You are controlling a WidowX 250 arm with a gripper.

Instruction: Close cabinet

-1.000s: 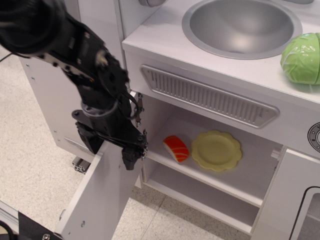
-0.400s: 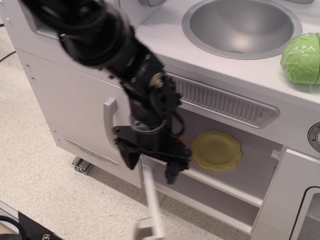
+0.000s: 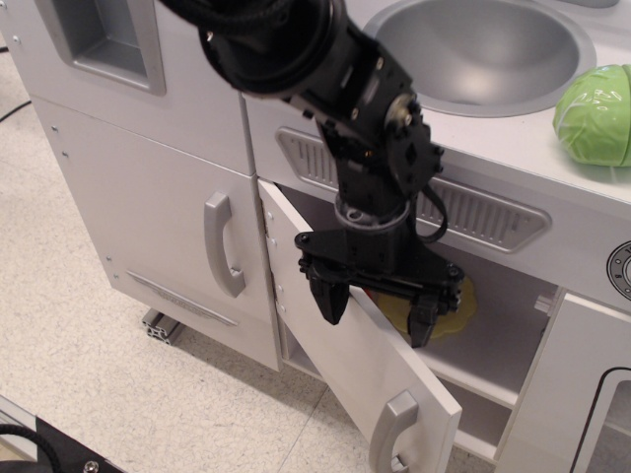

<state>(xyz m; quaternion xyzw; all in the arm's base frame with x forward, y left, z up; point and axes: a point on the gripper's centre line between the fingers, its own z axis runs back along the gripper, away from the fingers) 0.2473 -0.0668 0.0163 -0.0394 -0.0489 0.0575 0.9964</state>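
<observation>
The cabinet (image 3: 503, 325) is the white compartment under the sink, with an inner shelf. Its small white door (image 3: 340, 355) stands about half open, hinged at the left, with the grey curved handle (image 3: 392, 431) at its free lower right end. My black gripper (image 3: 377, 310) is open, its two fingers pointing down and straddling the door's top edge. One finger (image 3: 328, 296) is on the outer side and the other is on the inner side. A yellow plate (image 3: 458, 301) on the shelf shows partly behind the gripper.
A taller white door with a long grey handle (image 3: 222, 243) is shut at the left. A steel sink (image 3: 473, 49) and a green cabbage (image 3: 596, 113) sit on the counter. A door with a black-outlined window (image 3: 592, 394) stands at the right. The floor is speckled tile.
The arm swept right and took the door with it, from wide open at the left to about half shut. The orange toy on the shelf is now hidden behind the door and gripper.
</observation>
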